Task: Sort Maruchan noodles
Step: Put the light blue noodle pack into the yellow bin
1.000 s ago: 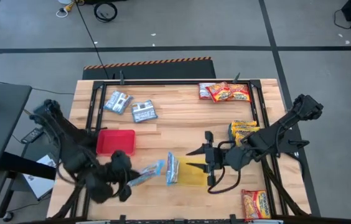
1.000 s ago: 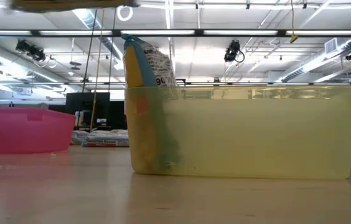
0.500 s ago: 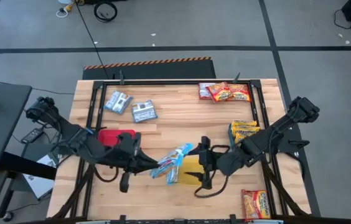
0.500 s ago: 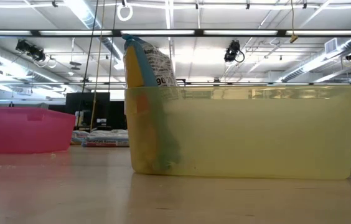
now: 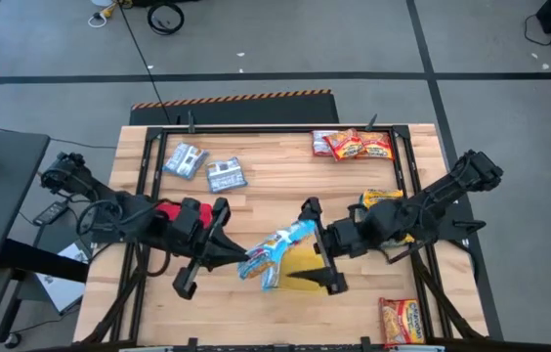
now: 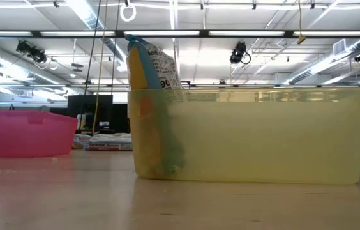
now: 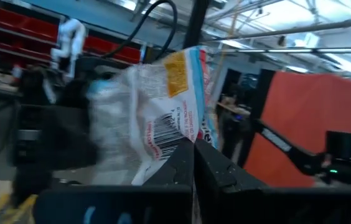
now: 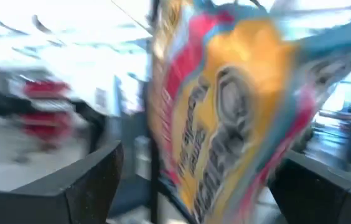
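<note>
table (image 5: 285, 191) of pale wood carries everything, with both arms reaching over its near half toward each other. red tray (image 5: 170, 211) lies just behind the left arm's wrist, partly hidden by it; yellow tray (image 5: 300, 262) sits under and just beside the right gripper (image 5: 319, 246), and in the low view a blue packet (image 6: 149, 67) stands on edge inside its end wall. left gripper (image 5: 244, 265) is clamped tight on one end of a blue-and-white packet (image 5: 280, 244), held up off the table; the packet's free end points at the right gripper, whose fingers are spread wide on either side of it, not closed on it. in the right wrist view the packet (image 8: 225, 112) fills the space between those fingers. yellow-orange packets (image 5: 383, 203) lie just behind the right arm's wrist, red packets (image 5: 354, 145) well beyond it at the far edge, one more orange packet (image 5: 402, 320) near the front corner. two blue-white packets (image 5: 207, 168) lie well beyond the left gripper.
</note>
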You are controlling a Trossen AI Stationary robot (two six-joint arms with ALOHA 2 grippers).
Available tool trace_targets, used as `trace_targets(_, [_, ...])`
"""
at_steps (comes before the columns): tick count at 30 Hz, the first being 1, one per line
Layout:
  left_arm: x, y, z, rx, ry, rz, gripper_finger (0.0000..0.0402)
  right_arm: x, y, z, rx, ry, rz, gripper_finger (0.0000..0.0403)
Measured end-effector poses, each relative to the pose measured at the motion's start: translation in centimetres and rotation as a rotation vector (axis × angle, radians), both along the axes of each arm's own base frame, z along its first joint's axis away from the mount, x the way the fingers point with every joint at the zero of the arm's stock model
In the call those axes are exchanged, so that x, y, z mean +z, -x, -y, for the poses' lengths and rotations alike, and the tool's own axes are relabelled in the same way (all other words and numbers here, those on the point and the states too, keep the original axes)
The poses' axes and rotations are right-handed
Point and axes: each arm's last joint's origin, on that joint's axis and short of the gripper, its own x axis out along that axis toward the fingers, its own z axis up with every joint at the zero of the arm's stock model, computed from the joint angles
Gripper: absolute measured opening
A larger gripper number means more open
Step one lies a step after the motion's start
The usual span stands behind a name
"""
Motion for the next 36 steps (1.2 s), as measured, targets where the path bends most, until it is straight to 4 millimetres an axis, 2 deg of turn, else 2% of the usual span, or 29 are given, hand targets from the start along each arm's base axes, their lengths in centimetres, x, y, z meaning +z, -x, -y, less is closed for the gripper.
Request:
trace_targets(3, [-0.3, -0.7, -0.7, 0.044, -0.007, -0.004, 0.0004, 0.5, 0.1, 0.1, 0.089, -0.058, 0.036, 0.0367])
trace_targets(7, [-0.7, -1.7, -1.5, 0.079, -0.027, -0.013, 0.0004, 0.7, 0.1, 0.4, 0.102, -0.111, 0.050, 0.0335])
trace_targets(10, [-0.9, -2.2, -2.0, 0.093, -0.053, -0.018, 0.0004, 0.8, 0.0, 0.6, 0.104, -0.145, 0.041, 0.0288])
trace_targets(13, [-1.0, -2.3, -2.4, 0.102, -0.059, -0.023, 0.0008, 0.8, -0.1, 0.9, 0.094, -0.187, 0.034, 0.0224])
trace_targets(17, [-1.0, -2.2, -2.7, 0.132, -0.072, -0.042, 0.0035, 0.7, -0.3, 1.2, 0.065, -0.238, 0.009, 0.0143])
trace_targets(20, [-1.1, -1.9, -3.2, 0.178, -0.097, -0.079, 0.0071, 0.4, -0.3, 1.3, 0.044, -0.247, -0.035, 0.0134])
trace_targets(25, [-0.5, 1.0, -4.9, 0.328, -0.150, -0.177, 0.0143, 0.6, -0.1, 1.4, -0.014, -0.316, -0.232, 0.0134])
trace_targets(29, [-0.8, 4.7, -6.2, 0.426, -0.256, -0.327, 0.0188, 0.7, 0.5, 1.2, -0.131, -0.395, -0.565, 0.0134])
trace_targets(32, [-2.1, 7.0, -7.0, 0.489, -0.249, -0.480, 0.0198, -1.2, 1.1, 1.3, -0.245, -0.542, -0.827, 0.0136])
trace_targets(36, [-4.9, 8.6, -7.7, 0.515, -0.280, -0.753, 0.0193, -4.5, 1.5, 0.9, -0.460, -0.882, -1.045, 0.0137])
